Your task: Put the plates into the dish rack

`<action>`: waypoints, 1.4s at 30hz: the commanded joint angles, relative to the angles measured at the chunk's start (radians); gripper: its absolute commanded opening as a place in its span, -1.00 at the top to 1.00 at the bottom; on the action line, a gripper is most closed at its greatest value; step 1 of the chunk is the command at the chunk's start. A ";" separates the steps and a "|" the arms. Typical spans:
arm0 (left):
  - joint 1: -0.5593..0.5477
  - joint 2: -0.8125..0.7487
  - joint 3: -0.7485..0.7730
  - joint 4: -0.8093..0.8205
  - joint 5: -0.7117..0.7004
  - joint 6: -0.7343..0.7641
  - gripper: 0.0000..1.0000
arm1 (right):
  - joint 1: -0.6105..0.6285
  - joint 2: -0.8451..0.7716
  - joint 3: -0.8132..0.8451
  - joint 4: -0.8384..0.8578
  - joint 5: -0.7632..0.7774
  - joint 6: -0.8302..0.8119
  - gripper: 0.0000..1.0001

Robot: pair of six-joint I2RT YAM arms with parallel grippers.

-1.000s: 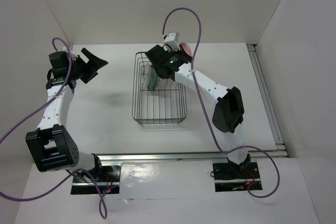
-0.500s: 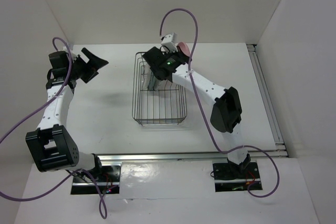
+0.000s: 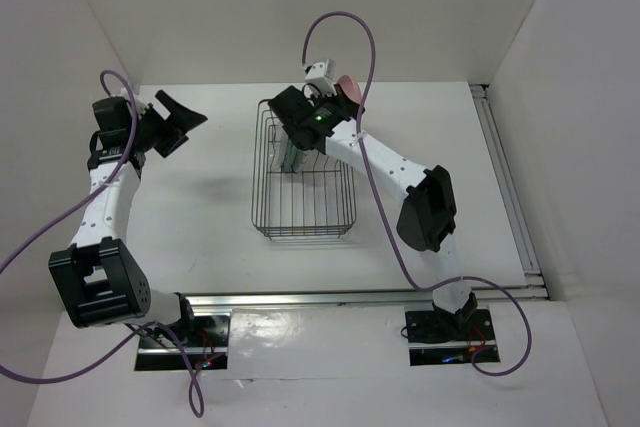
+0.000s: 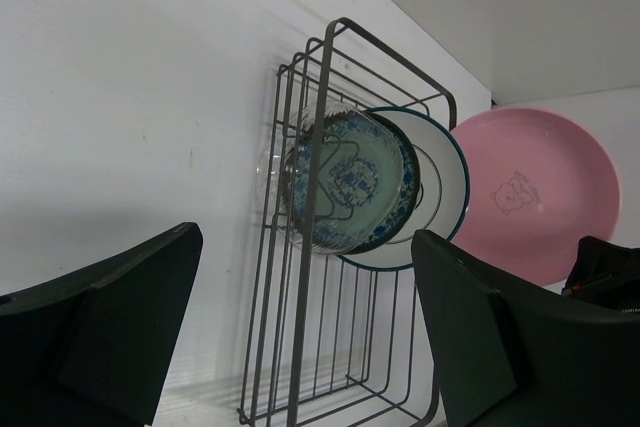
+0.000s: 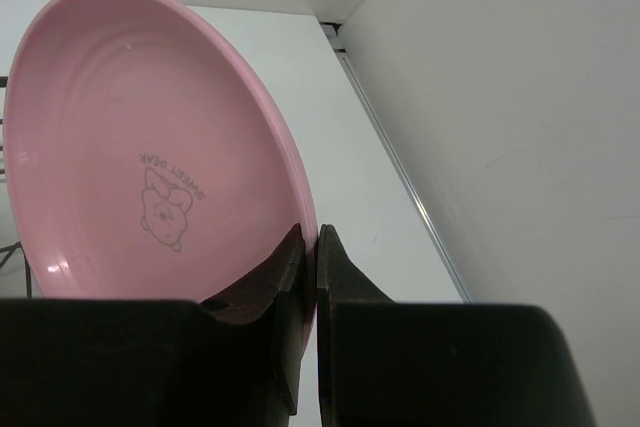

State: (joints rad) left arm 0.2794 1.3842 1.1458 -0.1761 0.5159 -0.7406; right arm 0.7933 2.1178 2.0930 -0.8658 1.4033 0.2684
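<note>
Three already upright in dish rack (image 4: 385, 57): wavy glass plate (image 4: 272, 162), teal plate (image 4: 350, 182), ringed glass plate (image 4: 445, 197). Right gripper (image 5: 310, 257) clenched on rim of pink plate (image 5: 150, 147), on edge at rack's far corner; thin pinch risks slip, or clash with ringed glass plate on entry. Left gripper (image 4: 305, 247) spread wide, empty. White tabletop (image 3: 200, 207), white walls (image 3: 250, 7) beyond

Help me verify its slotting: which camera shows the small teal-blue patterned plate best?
Left wrist: the teal-blue plate stands upright in the dish rack, patterned face toward the camera. In top external, the right arm hides that end of the rack. Right wrist shows the pink plate, not this one.
</note>
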 commanded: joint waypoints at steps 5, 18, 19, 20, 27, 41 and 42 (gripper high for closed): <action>0.006 -0.011 0.009 0.055 0.039 -0.020 -1.00 | 0.001 0.001 0.027 -0.030 0.066 0.025 1.00; 0.006 -0.002 0.009 0.046 0.021 -0.020 -1.00 | -0.017 0.041 0.009 -0.039 0.030 0.051 1.00; 0.006 -0.002 0.009 0.046 0.021 -0.020 -1.00 | -0.017 0.041 0.009 -0.050 0.029 0.061 1.00; 0.006 -0.002 0.018 0.046 0.021 -0.020 -1.00 | -0.017 0.041 0.009 -0.050 0.029 0.061 1.00; 0.006 0.007 0.019 0.046 0.021 -0.020 -1.00 | -0.017 0.041 0.009 -0.050 0.000 0.071 1.00; 0.006 0.007 0.019 0.046 0.021 -0.020 -1.00 | -0.008 0.086 0.031 -0.050 0.023 0.060 0.90; 0.006 0.007 0.019 0.046 0.021 -0.020 -1.00 | -0.008 0.087 0.042 -0.061 0.023 0.060 0.90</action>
State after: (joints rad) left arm 0.2794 1.3884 1.1458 -0.1608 0.5293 -0.7456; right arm 0.7811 2.1681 2.0960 -0.8993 1.4025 0.3134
